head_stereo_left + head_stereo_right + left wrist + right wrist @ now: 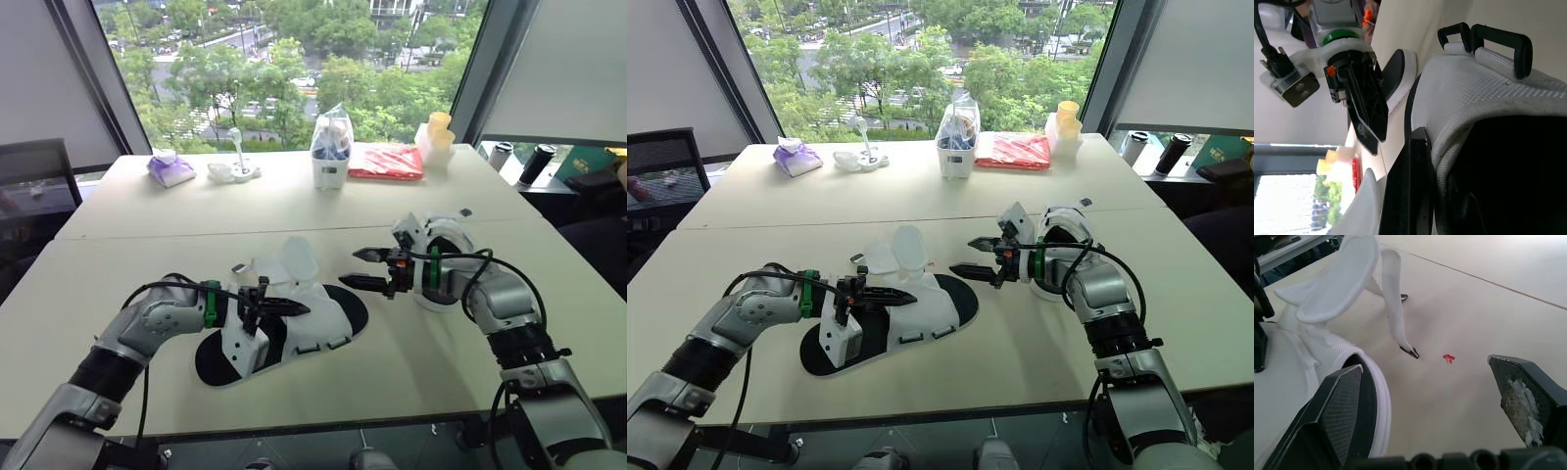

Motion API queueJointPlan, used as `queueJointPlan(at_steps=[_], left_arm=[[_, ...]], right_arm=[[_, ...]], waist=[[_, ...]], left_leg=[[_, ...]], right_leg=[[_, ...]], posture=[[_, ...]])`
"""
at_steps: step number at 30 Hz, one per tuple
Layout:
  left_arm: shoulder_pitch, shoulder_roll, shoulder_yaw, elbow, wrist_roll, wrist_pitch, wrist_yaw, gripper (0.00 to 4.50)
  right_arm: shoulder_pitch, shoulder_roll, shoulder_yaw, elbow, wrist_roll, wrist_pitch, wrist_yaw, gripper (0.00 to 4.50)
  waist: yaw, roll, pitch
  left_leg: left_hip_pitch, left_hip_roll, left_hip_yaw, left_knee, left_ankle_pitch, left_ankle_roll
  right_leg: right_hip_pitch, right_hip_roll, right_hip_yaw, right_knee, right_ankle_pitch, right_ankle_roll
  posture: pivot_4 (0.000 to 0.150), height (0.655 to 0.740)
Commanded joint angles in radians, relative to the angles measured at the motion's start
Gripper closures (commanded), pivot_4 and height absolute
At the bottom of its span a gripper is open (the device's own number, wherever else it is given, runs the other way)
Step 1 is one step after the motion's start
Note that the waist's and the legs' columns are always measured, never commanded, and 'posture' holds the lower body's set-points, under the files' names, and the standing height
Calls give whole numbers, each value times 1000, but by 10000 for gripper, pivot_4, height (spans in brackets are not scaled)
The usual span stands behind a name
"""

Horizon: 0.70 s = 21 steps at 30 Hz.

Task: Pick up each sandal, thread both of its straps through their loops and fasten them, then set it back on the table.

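Left gripper (297, 308) is clamping down on the mesh side of the sandal (318, 328), which is sitting flat on the near table (431, 362), black sole down, between my two arms. Both straps (294, 260) are sticking up loose over the far side, and the black loops (1484, 41) are standing bare on the near side. Right gripper (351, 268) is hovering just off the sandal's rounded end, fingers spread wide, gripping nothing.

White sandal (315, 323) with a black sole, flat on the table (411, 382), lying 8-to-2 o'clock. Both straps (294, 259) are undone, sticking up at its 12 o'clock side.
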Motion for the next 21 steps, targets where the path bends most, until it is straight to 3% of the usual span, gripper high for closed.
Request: queueJointPlan(at_steps=[1,5,10,11,13,19,21], left_arm=[[-26,1,1,60,58,-112,71,44722],[-11,-3,-20,94,110,-171,119,44722],[14,-5,-35,82,85,-126,143,44722],[21,-1,-42,73,69,-102,133,39428],[33,10,-53,56,42,-71,120,34695],[64,56,-41,-7,5,-17,114,5535],[89,109,-46,-47,-59,37,71,5535]], right_arm=[[5,-17,-30,-45,22,14,11,0],[26,-56,-33,-91,63,77,72,0],[42,-82,-25,-125,80,107,99,0],[39,-79,-22,-123,78,105,98,0],[30,-72,-13,-112,72,98,96,0],[20,-65,13,-88,56,78,117,0],[7,-60,22,-68,52,74,127,0]], waist=[[-3,0,0],[0,0,0],[0,0,0],[0,0,0],[-2,1,0],[0,1,0],[-4,1,0]], left_leg=[[0,0,0,0,0,0],[-1,0,0,-2,0,0],[-1,0,0,-1,0,0],[-1,0,0,-1,0,0],[-1,0,0,-1,0,0],[0,0,0,0,0,0],[0,0,0,0,0,0]], right_leg=[[-1,0,0,0,0,0],[-2,0,0,0,1,1],[-1,0,0,0,1,2],[-1,0,0,0,1,2],[-1,0,0,0,1,2],[-1,0,0,2,1,2],[-1,0,0,2,1,2]], posture=[[1500,7400],[1500,7400],[1500,7400],[1500,7400],[1500,7400],[1500,7400],[1500,7400]])
